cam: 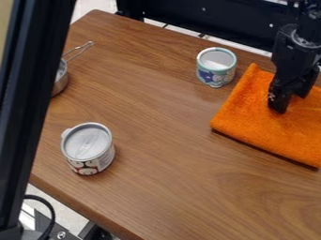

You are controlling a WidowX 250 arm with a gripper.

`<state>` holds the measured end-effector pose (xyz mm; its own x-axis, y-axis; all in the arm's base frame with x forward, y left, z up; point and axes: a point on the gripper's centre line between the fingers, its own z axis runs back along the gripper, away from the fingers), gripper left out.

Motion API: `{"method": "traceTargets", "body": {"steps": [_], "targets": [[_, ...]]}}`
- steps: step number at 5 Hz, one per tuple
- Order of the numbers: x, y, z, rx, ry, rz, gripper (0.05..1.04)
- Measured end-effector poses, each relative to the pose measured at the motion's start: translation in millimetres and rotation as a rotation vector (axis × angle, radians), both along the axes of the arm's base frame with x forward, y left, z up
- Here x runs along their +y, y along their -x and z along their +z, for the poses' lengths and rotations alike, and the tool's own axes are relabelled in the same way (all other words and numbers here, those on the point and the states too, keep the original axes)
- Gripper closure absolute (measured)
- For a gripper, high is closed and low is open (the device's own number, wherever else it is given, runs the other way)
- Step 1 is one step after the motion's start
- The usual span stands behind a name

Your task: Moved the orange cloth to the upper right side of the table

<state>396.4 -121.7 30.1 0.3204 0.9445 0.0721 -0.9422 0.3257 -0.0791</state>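
Probably light, floppy cloth (253, 119), best pinched into a fold; claw (290, 101) over it, grip unclear

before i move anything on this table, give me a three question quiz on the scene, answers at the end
1. Multiple choice: what lies directly beneath the tool?
a) the closed can
b) the orange cloth
c) a wooden spoon

2. True or false: the green-rimmed container stands beside the cloth, not on it.

3. Short answer: which metal item does the black post partly hide?

Key: 1 b; 2 true; 3 the wire-handled vessel
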Motion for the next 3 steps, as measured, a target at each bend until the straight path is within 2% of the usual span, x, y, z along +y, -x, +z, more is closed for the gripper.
{"method": "traceTargets", "body": {"steps": [1,2,3], "targets": [[-0.4,1.7,6.6,0.026,-0.002,0.014,0.088],[-8.7,3.0,13.2,0.053,0.043,0.002,0.088],[-12.2,2.3,14.3,0.039,0.035,-0.002,0.088]]}}
